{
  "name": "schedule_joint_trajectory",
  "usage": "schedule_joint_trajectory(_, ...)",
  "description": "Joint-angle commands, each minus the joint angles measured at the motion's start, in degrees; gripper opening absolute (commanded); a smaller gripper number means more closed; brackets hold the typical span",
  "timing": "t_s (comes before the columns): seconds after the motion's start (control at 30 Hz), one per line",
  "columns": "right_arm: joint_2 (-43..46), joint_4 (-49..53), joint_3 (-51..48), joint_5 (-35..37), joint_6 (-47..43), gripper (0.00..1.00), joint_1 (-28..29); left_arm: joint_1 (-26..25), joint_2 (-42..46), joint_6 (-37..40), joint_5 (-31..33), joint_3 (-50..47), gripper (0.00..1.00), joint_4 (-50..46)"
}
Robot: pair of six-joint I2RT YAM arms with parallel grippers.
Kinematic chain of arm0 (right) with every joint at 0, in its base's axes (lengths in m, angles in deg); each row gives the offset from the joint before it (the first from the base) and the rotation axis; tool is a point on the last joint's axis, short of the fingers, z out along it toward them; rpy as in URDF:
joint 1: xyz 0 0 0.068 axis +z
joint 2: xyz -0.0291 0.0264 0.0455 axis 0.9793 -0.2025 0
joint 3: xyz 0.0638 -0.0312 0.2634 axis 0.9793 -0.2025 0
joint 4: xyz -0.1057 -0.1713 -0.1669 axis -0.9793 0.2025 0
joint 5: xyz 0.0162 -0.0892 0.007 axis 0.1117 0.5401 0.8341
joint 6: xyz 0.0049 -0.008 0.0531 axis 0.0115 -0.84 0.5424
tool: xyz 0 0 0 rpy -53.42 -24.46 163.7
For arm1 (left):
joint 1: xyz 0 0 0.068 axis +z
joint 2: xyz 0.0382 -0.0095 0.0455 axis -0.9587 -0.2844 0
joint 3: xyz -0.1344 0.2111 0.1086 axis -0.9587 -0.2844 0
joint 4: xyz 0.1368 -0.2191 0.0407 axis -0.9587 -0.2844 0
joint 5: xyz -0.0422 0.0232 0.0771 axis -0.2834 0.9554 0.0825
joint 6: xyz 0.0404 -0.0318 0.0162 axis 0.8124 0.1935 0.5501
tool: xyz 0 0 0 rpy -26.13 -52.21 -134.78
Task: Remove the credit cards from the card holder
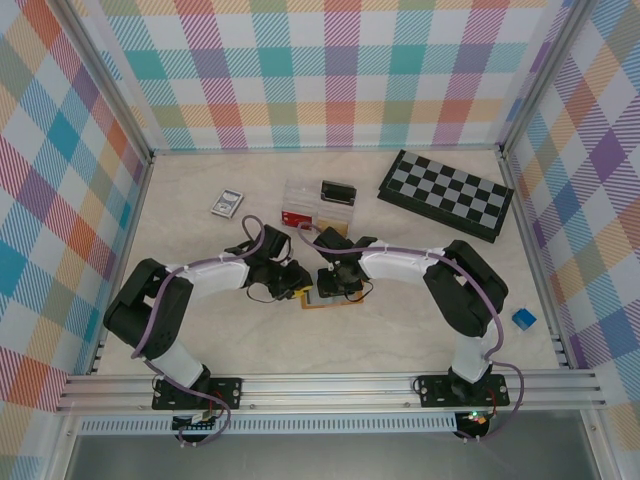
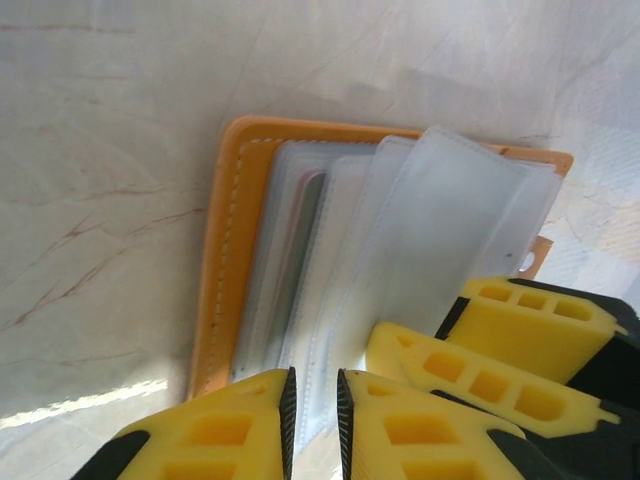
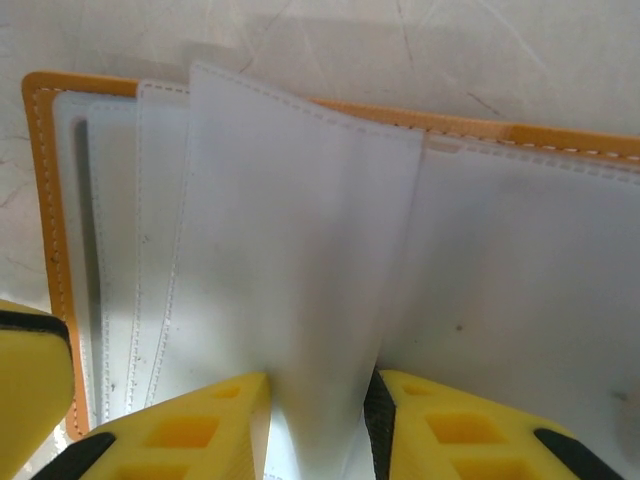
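Open and face up on the pale marbled table (image 1: 180, 200), about midway across and toward the near edge: the card holder (image 2: 222, 250), stitched orange-tan rim outermost, a fan of clear sleeves (image 2: 440, 220) inside. Lies directly beneath both wrists in the overhead view, mostly covered by them, with a strip of orange rim poking out on the near side. At the holder's left, the left gripper (image 2: 313, 395): yellow fingers set nearly together, with nothing held between the black pads. Just beside it, on the right, the right gripper (image 3: 318, 420): fingers somewhat wider apart, part open around a single sleeve leaf that stands up from the stack, the remaining leaves lying flat to either side. Cannot tell whether any sleeve holds a card; only faint darker streaks through the plastic. Farther back on the table, behind the grippers, a clear plastic box (image 1: 298, 203) with something red inside, and touching its right end a small black device (image 1: 338, 190). Well to the left of those, a small flat pack (image 1: 227, 203) lying alone. At the far right, a folded chessboard (image 1: 447, 193) set at an angle. Near the right edge, beside the right arm's elbow, a small blue block (image 1: 523, 319). Around it all, pastel plaid walls (image 1: 340, 70).
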Motion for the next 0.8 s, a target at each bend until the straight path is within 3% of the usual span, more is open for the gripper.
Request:
schedule_joint_trajectory(0.0, -4.7, 1.8, -3.6, 0.1, -0.4, 0.32, -0.3, -0.9, -1.0, 1.2, -0.2, 1.7, 0.21, -1.1)
schedule_joint_trajectory(0.77, -3.6, -0.1, -4.2, -3.3, 0.6, 0.32, -0.9, -1.6, -4.0, 3.2, -0.1, 3.2, 0.23, -1.7)
